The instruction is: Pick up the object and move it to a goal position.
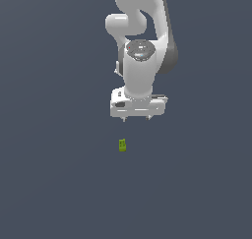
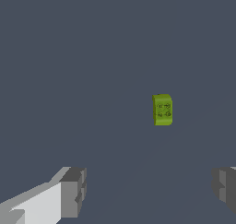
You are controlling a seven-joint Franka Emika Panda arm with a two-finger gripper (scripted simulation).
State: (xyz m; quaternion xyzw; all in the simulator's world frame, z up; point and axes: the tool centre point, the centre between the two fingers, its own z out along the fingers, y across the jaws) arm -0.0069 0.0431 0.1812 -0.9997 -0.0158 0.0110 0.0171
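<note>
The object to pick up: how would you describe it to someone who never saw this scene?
Find the white robot arm in the exterior view; just below its gripper, apart from it, lies a tiny yellow-green block. It is the only coloured thing on the plain dark grey ground.

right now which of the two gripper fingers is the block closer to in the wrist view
The grey-tipped finger at the frame edge; the block sits further from the white-backed finger.
</note>
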